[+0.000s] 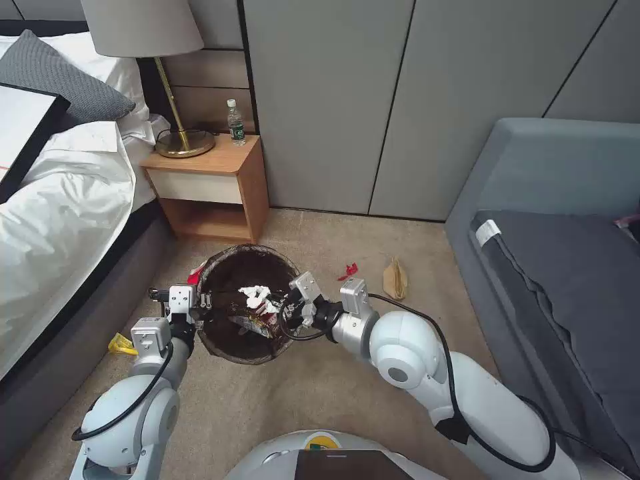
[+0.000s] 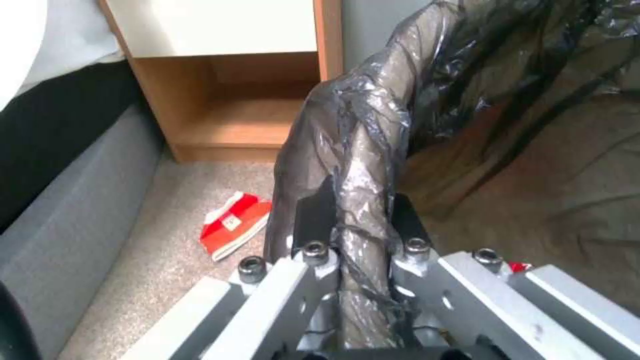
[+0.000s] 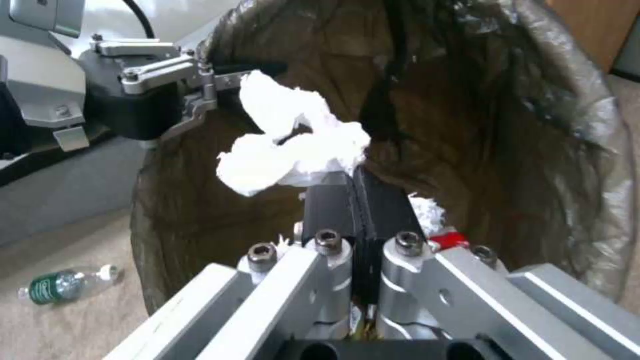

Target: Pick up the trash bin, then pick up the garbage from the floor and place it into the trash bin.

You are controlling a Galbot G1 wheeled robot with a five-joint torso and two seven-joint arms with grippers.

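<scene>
the trash bin (image 1: 245,303) is held off the carpet by the left gripper (image 2: 353,220), clamped on its bagged rim, while the right gripper (image 3: 360,200), pinched shut on the white crumpled tissue (image 3: 293,142), is poised over the opening. the fingers should be opened only while the tissue hangs well inside the rim, with the bin kept level, so that the tissue drops onto the wrappers (image 1: 257,323) already inside.

Glossy white rounded arms, black cables, silver wrist blocks, hex-screwed pincer (image 3: 360,185) with black pads.
</scene>
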